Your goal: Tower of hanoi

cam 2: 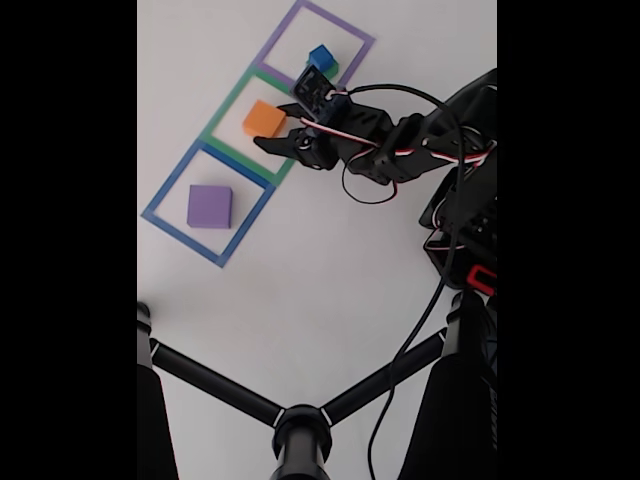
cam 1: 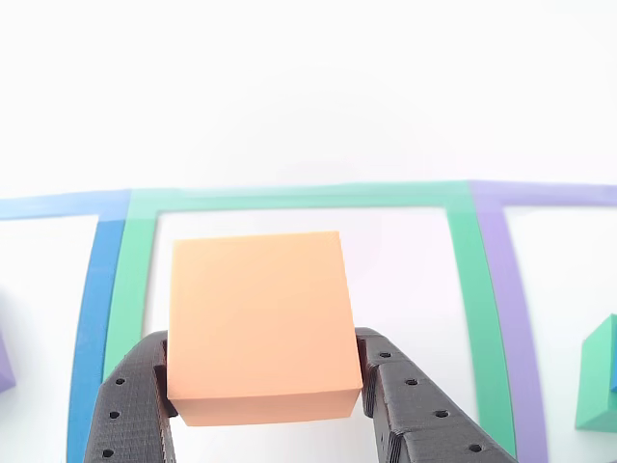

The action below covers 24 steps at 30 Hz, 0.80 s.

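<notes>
Our claw (cam 1: 265, 386) is closed on the orange block (cam 1: 258, 323), one dark finger (cam 1: 135, 395) pressed to its left face and the other to its right, low in the centre of the other view. We judge the grip is taken across the two side faces so the block hangs level. Whether it rests on the surface or is lifted clear we cannot tell from here; its underside is out of sight.

Around it runs the green square outline (cam 1: 289, 198), so the block sits within the middle square. In the fixed view we see the same: the claw (cam 2: 275, 130) reaches in from the right, holding the orange block (cam 2: 264, 119) inside the green outline (cam 2: 222, 112) in the upper centre of the frame.

Further out, the purple slab (cam 2: 209, 206) lies alone in the blue outline (cam 2: 165, 190), left of centre. The blue cube (cam 2: 319, 55) sits on the green block (cam 2: 328, 69) in the purple outline (cam 2: 285, 25) near the top. As we read it, the widest piece is parked and the orange one may be headed onto it.

In the other view the green block (cam 1: 598, 381) is cut by the right edge and the slab (cam 1: 5, 362) shows as a sliver at the left edge. The arm's body (cam 2: 420, 140) hides part of the tabletop (cam 2: 330, 280).
</notes>
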### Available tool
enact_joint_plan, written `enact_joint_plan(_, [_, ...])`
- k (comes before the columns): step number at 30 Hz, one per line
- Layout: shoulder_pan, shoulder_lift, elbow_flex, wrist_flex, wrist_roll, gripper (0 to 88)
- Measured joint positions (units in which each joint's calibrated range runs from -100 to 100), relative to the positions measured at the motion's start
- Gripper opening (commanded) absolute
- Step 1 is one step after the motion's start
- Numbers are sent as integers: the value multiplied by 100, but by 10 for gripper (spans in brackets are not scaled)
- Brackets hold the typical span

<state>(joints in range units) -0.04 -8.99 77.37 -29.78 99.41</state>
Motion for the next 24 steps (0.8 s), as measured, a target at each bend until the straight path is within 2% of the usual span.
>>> enact_joint_plan(5, [-98,-1621,-174,2047,0,100])
enact_joint_plan(11, [-360,-3183,-1279,5193,0,89])
enact_joint_plan(18, [-982,-3622,-3725,8523,0,84])
enact_joint_plan(24, [-1482,-3622,-5753,10626,0,74])
